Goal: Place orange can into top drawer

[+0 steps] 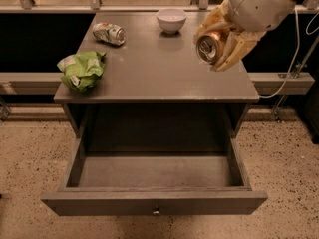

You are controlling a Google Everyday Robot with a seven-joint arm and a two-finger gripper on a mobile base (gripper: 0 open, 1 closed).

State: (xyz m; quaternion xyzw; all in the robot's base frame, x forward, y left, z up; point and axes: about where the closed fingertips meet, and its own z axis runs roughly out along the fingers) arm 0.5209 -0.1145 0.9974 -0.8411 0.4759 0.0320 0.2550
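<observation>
Orange can [210, 45] lies sideways, clamped between the fingers of our gripper [223, 40] at the upper right of the frame, above the cabinet top [149, 68], so we judge we are mid-carry and must next bring it down over the open top drawer [154, 202] at lower centre

This looks like a robot test area in a lab or office rather than a home. The floor [279, 148] is hard and speckled, and a plain grey table [164, 68] stands with its top drawer [154, 203] pulled out. A cable [298, 49] trails at the right. The gripper [222, 46] hangs above the table's right side, fingers closed round the orange can [208, 46].
</observation>
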